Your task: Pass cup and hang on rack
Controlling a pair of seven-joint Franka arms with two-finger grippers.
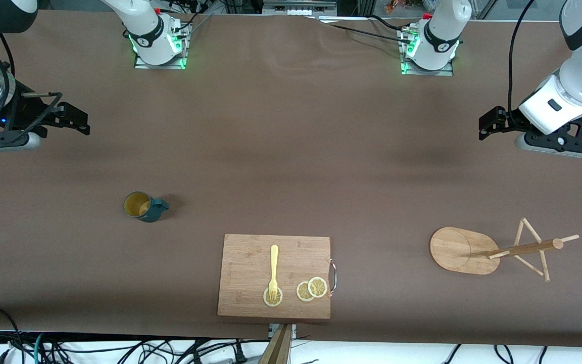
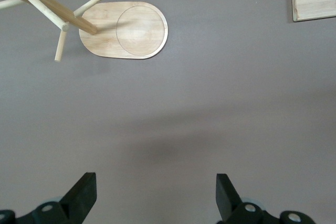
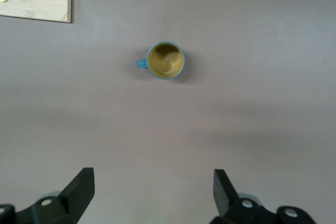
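a brown worktop (image 1: 291, 151) is seen carrying everything. a wooden cutting board (image 1: 250, 263) with a metal handle is laid at the edge nearest the front camera, and on it a yellow fork (image 1: 273, 270) and three lemon slices (image 1: 311, 289) are set. the rack (image 1: 465, 250) is stood toward the left arm's end, its oval base flat on the cloth. the left pincer (image 1: 488, 126) is held over bare worktop, fingers apart and empty; the right pincer (image 1: 76, 121) likewise, at the right arm's end. the cup (image 1: 142, 206) is stood upright toward the right arm's end, farther from the camera than the board, handle toward the board. no writing can be read.
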